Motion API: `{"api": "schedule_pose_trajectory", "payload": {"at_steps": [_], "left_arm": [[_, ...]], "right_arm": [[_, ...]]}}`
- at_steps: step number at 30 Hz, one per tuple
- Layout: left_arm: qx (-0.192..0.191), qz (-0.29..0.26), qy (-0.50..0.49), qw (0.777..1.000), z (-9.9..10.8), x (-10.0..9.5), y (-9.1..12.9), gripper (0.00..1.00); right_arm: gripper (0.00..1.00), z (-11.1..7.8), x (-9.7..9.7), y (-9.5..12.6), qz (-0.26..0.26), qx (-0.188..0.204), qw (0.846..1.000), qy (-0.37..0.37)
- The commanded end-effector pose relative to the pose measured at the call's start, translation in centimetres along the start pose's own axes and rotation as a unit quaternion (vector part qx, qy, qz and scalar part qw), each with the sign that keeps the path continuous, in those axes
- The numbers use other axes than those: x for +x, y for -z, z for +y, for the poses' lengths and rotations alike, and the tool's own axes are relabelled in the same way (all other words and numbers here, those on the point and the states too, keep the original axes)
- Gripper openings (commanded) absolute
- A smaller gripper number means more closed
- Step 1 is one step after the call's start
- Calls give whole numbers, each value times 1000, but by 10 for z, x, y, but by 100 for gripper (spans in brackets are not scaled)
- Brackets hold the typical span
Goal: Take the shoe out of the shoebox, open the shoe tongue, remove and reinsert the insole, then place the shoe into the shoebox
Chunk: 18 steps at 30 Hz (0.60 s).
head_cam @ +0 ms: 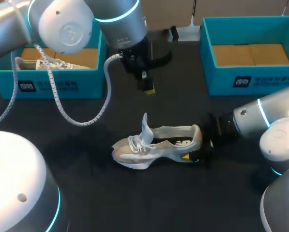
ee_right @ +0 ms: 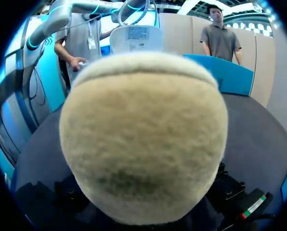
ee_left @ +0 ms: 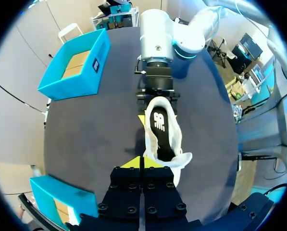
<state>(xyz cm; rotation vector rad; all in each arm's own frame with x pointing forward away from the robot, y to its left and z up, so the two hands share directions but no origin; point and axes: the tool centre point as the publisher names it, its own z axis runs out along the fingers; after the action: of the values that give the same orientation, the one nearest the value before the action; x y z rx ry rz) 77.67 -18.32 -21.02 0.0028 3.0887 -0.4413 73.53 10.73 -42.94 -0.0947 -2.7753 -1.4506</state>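
The white sneaker [head_cam: 154, 145] stands on the table [head_cam: 183, 203] at frame centre, toe pointing left, tongue standing upright. The right gripper [head_cam: 197, 150] is clamped on its heel. The left gripper [head_cam: 148, 90] hangs above it, upper middle, yellow tips pressed together. A blue shoebox [head_cam: 250, 79] sits upper right.

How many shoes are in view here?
2. One shoe lies on the middle of the table, tongue raised. The second shoe sits in the left shoebox, partly hidden. The right shoebox shows only its cardboard floor.
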Motion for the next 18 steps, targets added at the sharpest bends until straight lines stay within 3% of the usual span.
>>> {"api": "schedule_pose_trajectory", "payload": {"at_steps": [1,8,11,18], "left_arm": [[2,0,-1,1000,2,0,0,0],[28,20,-1,999,-9,19,-18,0],[17,15,-7,1000,-14,23,-27,0],[52,20,-6,998,-24,30,-43,0]], "right_arm": [[0,-1,-1,-3,-1,2,1000,0],[0,-1,-1,-3,-1,2,1000,0],[0,-1,-1,-3,-1,2,1000,0],[0,-1,-1,-3,-1,2,1000,0]]}}
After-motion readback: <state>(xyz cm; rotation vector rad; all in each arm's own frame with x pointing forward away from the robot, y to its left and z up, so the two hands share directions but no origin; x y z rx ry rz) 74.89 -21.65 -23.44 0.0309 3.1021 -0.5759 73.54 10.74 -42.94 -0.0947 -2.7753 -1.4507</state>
